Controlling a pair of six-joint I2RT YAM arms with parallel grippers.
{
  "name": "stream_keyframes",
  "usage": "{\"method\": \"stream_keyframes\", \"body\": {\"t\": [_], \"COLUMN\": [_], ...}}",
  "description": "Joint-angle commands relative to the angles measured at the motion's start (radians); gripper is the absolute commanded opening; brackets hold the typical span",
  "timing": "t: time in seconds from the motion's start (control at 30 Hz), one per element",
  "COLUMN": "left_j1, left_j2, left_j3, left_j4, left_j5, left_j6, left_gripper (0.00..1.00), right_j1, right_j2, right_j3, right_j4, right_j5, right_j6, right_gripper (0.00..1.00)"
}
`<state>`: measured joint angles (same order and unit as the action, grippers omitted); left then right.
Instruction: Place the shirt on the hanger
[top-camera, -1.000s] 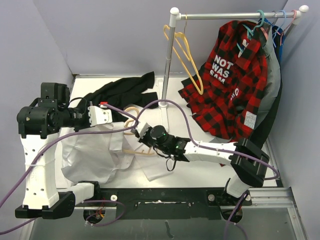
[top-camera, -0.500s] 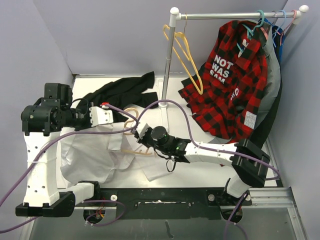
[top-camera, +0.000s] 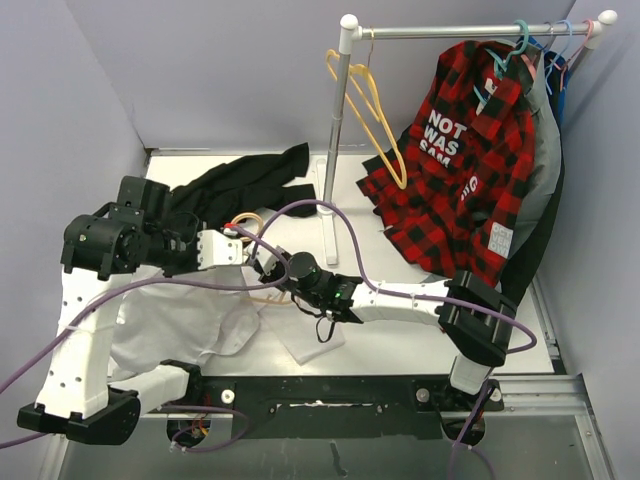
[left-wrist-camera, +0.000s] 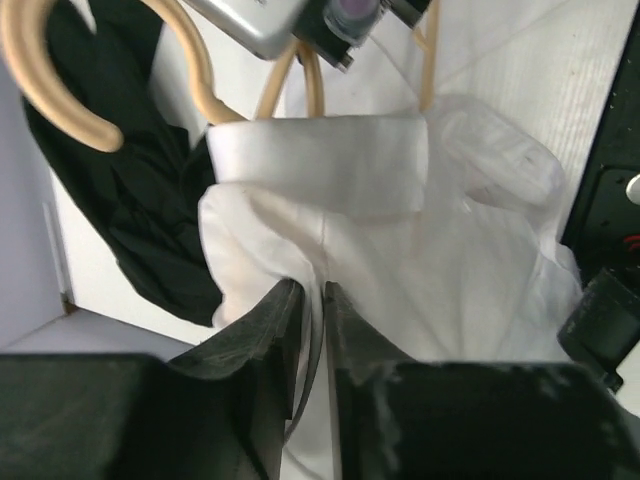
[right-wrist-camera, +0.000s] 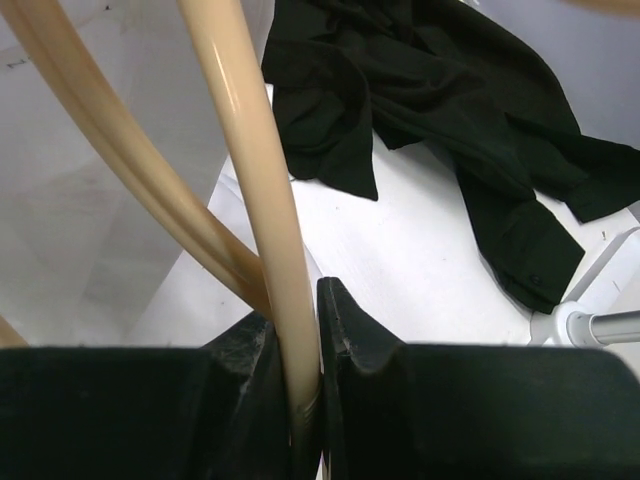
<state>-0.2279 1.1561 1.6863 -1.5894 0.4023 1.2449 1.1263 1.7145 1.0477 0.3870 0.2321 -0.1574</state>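
Observation:
The white shirt (top-camera: 170, 318) lies crumpled on the table's near left. In the left wrist view its folded collar (left-wrist-camera: 320, 165) sits over the neck of the pale tan hanger (left-wrist-camera: 40, 85), whose hook curves to the upper left. My left gripper (left-wrist-camera: 312, 295) is shut on a fold of shirt fabric just below the collar; it also shows in the top view (top-camera: 240, 250). My right gripper (right-wrist-camera: 300, 310) is shut on one arm of the hanger (right-wrist-camera: 250, 150) and shows in the top view (top-camera: 264, 272), close beside the left gripper. The hanger's hook (top-camera: 246, 220) pokes out behind the grippers.
A black garment (top-camera: 240, 180) lies at the back left, also in the right wrist view (right-wrist-camera: 430, 90). A clothes rack pole (top-camera: 335, 130) stands mid-table with a yellow hanger (top-camera: 372, 110), a red-and-black plaid shirt (top-camera: 470, 160) and teal hangers (top-camera: 520, 40) on its rail.
My left arm has swung right and nearer, drawing the shirt with it. My right gripper has moved left with the hanger, so both grippers now meet at the collar.

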Motion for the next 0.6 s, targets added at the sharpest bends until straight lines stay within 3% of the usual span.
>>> {"method": "stream_keyframes", "body": {"t": [0.0, 0.07, 0.23, 0.27, 0.33, 0.57], "left_j1": [-0.02, -0.021, -0.015, -0.007, -0.001, -0.087], "left_j2": [0.004, 0.048, 0.089, 0.075, 0.038, 0.035], "left_j3": [-0.043, -0.014, 0.033, 0.025, 0.008, 0.135], "left_j4": [-0.021, -0.057, -0.039, -0.011, 0.063, 0.142], "left_j5": [-0.113, -0.147, -0.288, -0.309, -0.314, -0.217], "left_j6": [-0.034, -0.058, -0.146, -0.147, -0.15, -0.253], "left_gripper": [0.27, 0.43, 0.49, 0.6, 0.96, 0.98], "right_j1": [0.006, 0.006, 0.006, 0.006, 0.008, 0.016], "right_j2": [-0.06, -0.071, -0.108, -0.113, -0.116, -0.103], "right_j3": [0.016, -0.004, -0.062, -0.068, -0.073, -0.067], "right_j4": [0.161, 0.165, 0.201, 0.207, 0.213, 0.223], "right_j5": [0.036, 0.054, 0.091, 0.092, 0.091, 0.082], "right_j6": [0.007, 0.007, 0.018, 0.018, 0.021, 0.024], "right_gripper": [0.0, 0.0, 0.0, 0.0, 0.0, 0.0]}}
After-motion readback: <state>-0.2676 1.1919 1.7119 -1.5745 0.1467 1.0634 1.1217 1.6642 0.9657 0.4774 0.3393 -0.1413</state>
